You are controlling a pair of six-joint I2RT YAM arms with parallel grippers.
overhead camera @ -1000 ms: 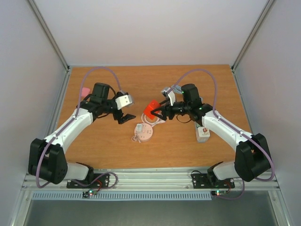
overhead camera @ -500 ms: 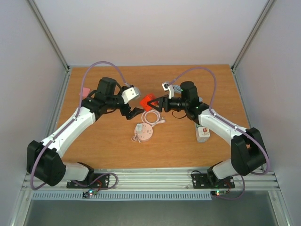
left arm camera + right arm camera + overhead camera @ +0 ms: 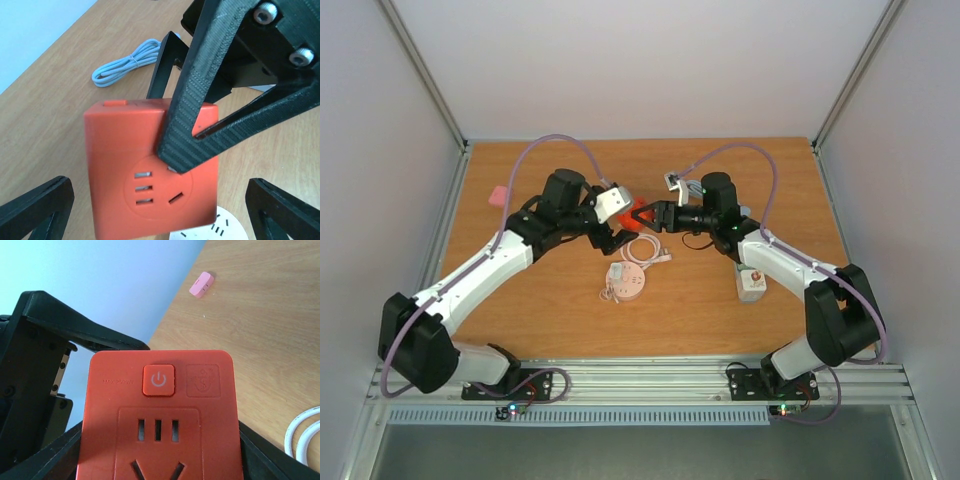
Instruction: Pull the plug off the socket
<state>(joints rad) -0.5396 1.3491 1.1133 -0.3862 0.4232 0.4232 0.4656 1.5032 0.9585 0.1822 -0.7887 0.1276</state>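
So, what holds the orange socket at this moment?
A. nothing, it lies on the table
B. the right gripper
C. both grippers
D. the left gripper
B: the right gripper is clamped on the orange socket, while the left gripper has its fingers wide apart on either side and does not touch it.

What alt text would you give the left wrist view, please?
An orange socket cube fills the centre, gripped by the right hand. The left hand is open, fingertips in the lower corners; behind, a coiled light-blue cable lies on a wooden table.
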